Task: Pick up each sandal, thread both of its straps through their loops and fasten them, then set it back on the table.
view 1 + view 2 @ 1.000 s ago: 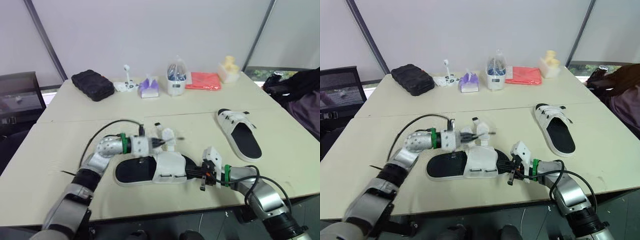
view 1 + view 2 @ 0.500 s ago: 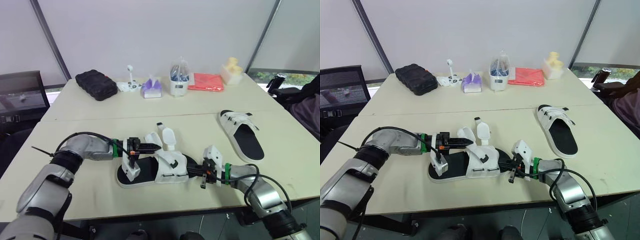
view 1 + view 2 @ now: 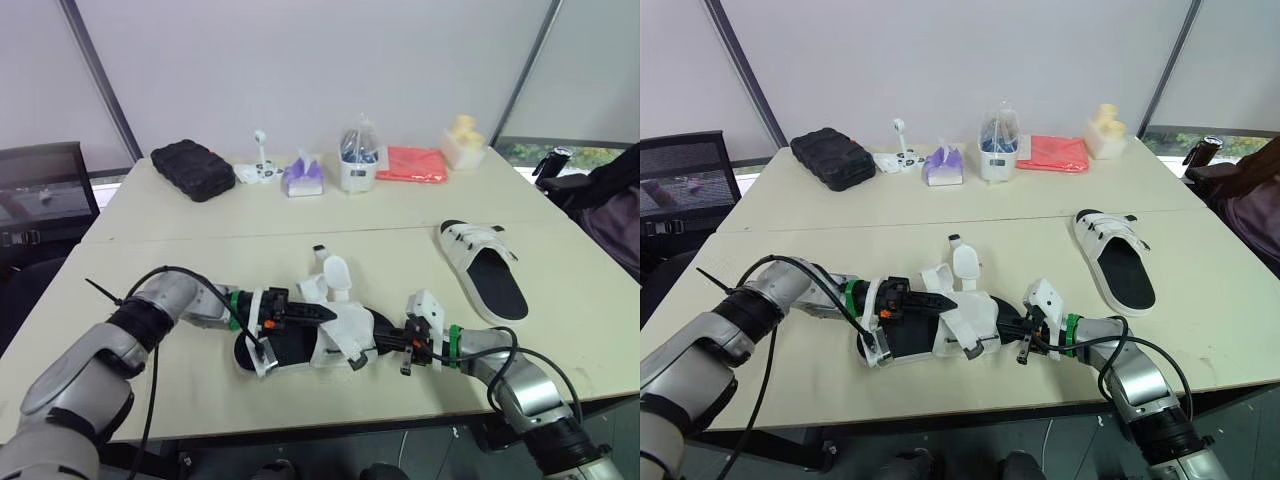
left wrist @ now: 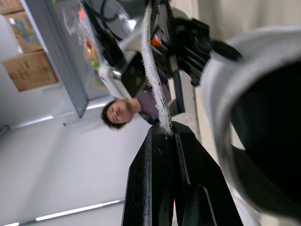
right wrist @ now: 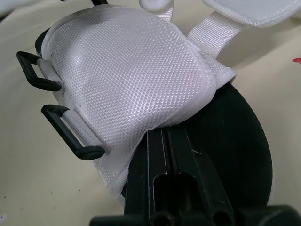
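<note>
- Left gripper pinches a white strap above the near sandal.
- Right gripper, fingers pressed together, grips that sandal's end.
- Table edge close before it; second sandal well apart.

My left arm lies low over the pale cream desk, reaching in from its left edge, black two-finger left tool pinched tight on a white woven strap. My right arm runs along the front edge, right tool level, fingers pressed together.
</note>
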### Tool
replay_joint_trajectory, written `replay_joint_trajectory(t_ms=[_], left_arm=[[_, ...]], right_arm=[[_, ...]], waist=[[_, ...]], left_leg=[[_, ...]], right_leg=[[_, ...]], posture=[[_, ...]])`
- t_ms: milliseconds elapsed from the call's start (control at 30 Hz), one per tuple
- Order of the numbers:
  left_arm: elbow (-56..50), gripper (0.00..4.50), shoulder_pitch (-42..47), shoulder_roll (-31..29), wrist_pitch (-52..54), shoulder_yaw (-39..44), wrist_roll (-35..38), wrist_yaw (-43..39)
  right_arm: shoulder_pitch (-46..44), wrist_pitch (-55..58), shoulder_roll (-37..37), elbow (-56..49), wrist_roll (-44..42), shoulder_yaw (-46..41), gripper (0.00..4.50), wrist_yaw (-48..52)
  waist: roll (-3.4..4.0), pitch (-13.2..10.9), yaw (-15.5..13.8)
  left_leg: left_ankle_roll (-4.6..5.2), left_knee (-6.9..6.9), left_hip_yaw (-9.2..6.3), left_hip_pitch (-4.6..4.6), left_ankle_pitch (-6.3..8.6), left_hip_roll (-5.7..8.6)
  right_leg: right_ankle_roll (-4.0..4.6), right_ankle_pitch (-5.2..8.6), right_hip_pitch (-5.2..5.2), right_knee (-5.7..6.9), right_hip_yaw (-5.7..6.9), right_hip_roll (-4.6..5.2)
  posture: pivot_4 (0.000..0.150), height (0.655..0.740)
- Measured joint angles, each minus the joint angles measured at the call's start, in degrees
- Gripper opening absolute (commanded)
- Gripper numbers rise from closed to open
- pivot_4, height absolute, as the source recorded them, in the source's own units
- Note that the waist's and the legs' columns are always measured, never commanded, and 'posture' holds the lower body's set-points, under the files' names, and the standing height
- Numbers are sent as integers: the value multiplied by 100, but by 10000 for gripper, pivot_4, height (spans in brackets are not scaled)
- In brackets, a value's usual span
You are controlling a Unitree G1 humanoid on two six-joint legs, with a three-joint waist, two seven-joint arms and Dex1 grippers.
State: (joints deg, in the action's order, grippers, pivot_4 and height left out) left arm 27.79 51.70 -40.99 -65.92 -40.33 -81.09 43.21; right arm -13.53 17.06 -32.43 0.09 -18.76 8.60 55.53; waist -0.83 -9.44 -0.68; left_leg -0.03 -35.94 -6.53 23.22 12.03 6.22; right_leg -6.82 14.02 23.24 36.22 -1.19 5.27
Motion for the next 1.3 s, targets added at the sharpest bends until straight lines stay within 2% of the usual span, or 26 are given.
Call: replay_joint_trajectory(t_ms=[67,300,467,567,700,833,900,933,1033,1167,1233,1300], left_arm=[[-10,8732,-18,-1,14,-9,74,-58],[-205,44759,-104,-153,33,32,350,-112],[-325,44759,-281,-256,64,149,768,-437],[-383,44759,-590,-467,42,381,1345,-831],[-375,44759,-1164,-775,111,749,3282,-2158],[-762,44759,-1653,-819,832,905,5406,-3712],[-1277,44759,-2062,-836,1776,1077,6717,-4586],[-1760,44759,-2411,-726,2912,1322,7858,-5076],[-2556,44759,-2820,-400,5535,2030,10139,-5669],[-3356,44759,-2835,311,7663,3058,11925,-5365],[-3572,44759,-2836,603,8262,3400,12432,-5144],[-3813,44759,-2913,953,8977,3857,13355,-4892]], right_arm=[[-4,0,0,4,0,0,0,0],[-69,-35,5,110,0,13,0,9],[-152,-104,18,241,0,41,0,24],[-218,-125,39,306,1,83,0,55],[-270,-174,34,420,1,82,0,114],[-286,-230,35,481,7,85,0,123],[-325,-246,49,510,9,119,0,135],[-339,-248,60,525,11,131,0,138],[-348,-258,85,548,13,140,0,138],[-374,-268,111,596,13,146,0,156],[-396,-268,144,627,13,150,0,169],[-439,-269,160,672,13,165,0,205]], waist=[[0,0,0],[-1,2,0],[-2,3,1],[0,4,31],[1,5,39],[-1,7,36],[3,9,47],[10,13,69],[10,13,111],[5,16,130],[5,16,130],[6,17,137]], left_leg=[[0,0,-1,0,0,0],[0,-2,-1,-5,0,0],[0,-4,-1,-9,0,0],[0,-1,0,-9,0,-2],[0,-3,-2,-10,0,-3],[2,-7,-3,-16,2,-3],[3,-4,-3,-15,2,-4],[4,-1,-2,-14,3,-5],[5,-3,-15,-15,4,-6],[4,-6,-15,-16,4,-5],[4,-3,-15,-19,4,-5],[4,0,-13,-21,4,-7]], right_leg=[[0,0,0,0,0,0],[0,0,-6,0,0,0],[0,0,-10,0,0,0],[0,0,-5,3,-1,0],[2,-1,-4,5,-1,1],[4,0,-7,3,-1,14],[4,1,-6,4,-3,17],[4,1,-8,6,-7,19],[4,2,-1,8,2,14],[4,2,-14,-1,3,12],[4,2,-21,-1,2,11],[4,2,-21,-1,-1,10]], posture=[[1500,7400],[1500,7400],[1500,7400],[1500,7400],[1500,7400],[1500,7400],[1500,7400],[1500,7400],[1500,7400],[1500,7400],[1500,7400],[1500,7400]])
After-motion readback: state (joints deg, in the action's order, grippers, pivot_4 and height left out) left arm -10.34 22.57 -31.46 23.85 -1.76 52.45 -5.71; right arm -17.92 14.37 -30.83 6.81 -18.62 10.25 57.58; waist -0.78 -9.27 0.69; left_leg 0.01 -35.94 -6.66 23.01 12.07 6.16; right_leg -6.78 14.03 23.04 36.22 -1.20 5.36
